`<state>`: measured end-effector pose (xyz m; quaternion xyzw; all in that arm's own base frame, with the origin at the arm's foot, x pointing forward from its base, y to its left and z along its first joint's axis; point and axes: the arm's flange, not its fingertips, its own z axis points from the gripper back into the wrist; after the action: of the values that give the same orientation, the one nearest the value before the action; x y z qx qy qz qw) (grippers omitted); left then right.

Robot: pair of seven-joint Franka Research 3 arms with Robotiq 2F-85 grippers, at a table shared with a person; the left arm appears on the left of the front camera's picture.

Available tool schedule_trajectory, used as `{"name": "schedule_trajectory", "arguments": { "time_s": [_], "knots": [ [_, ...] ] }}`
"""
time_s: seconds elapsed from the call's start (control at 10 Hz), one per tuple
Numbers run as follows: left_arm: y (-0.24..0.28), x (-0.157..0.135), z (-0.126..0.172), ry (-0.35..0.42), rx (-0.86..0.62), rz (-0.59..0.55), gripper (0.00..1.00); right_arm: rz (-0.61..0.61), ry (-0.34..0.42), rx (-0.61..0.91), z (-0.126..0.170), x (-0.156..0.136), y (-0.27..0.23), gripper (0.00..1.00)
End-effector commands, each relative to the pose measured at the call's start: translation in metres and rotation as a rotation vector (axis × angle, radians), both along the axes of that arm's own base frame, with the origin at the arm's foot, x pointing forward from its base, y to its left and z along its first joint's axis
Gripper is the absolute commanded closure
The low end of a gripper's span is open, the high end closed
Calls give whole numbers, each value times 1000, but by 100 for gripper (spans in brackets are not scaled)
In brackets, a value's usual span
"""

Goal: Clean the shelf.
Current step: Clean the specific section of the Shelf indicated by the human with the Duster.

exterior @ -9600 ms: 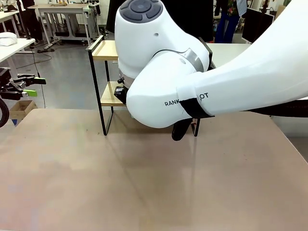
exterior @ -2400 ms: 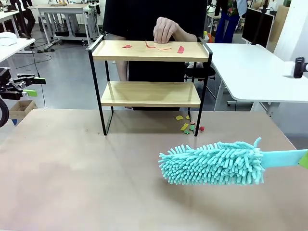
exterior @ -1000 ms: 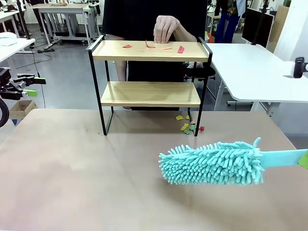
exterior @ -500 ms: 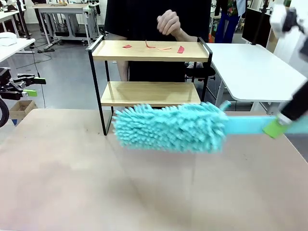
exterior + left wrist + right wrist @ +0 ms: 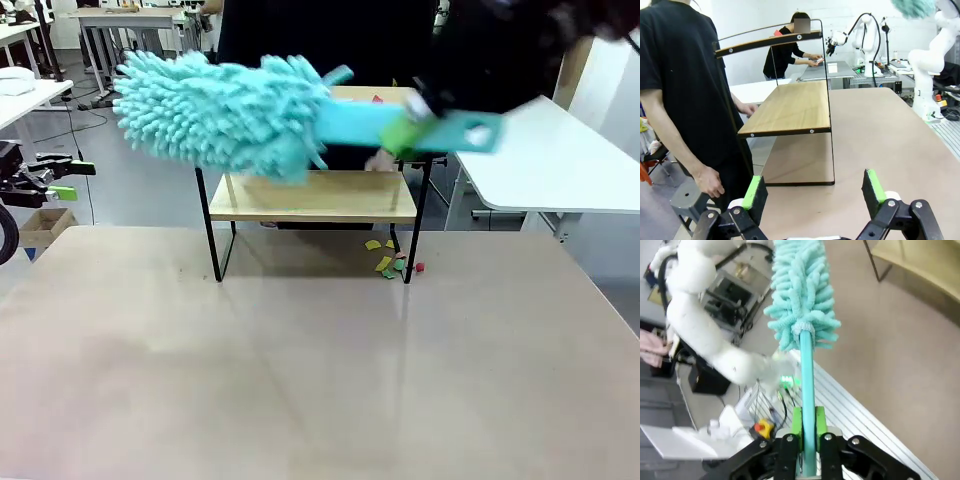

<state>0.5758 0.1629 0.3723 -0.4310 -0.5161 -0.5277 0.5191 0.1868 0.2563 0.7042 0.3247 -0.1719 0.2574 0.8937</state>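
I hold the teal duster (image 5: 225,110) by its flat handle, with the right tool (image 5: 807,422) pinched narrow around it. From the front, the fluffy head is raised level with the top board of the shelf (image 5: 310,195) and covers that board's left end. I cannot tell whether it touches the wood. The left tool (image 5: 812,192) stands wide with nothing between its pads, off to the side and well apart from the work. The shelf stands on the far part of the tabletop (image 5: 300,380), with a person (image 5: 685,90) just behind it and one of their hands near the lower board. Some paper scraps (image 5: 392,262) lie by its right front leg.

My worries:
- The head could snag a raised end rail and shove or tip this light frame.
- A fast pass could fling debris at the person.
- The thin handle could twist between my pads if the head drags hard.
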Motion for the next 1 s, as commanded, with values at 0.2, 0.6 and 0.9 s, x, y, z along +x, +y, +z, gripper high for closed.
{"name": "schedule_trajectory", "arguments": {
  "time_s": [0.2, 0.6, 0.9],
  "knots": [
    [0, -3, 2, -9, 8, -9, 0, -268, -62, 62, 23, 29, 82, 86],
    [0, -3, 2, -9, 8, -9, 0, -283, -84, 78, 20, 34, 92, 86],
    [0, -3, 2, -9, 8, -9, 0, -283, -84, 78, 20, 34, 92, 86]
  ]
}}
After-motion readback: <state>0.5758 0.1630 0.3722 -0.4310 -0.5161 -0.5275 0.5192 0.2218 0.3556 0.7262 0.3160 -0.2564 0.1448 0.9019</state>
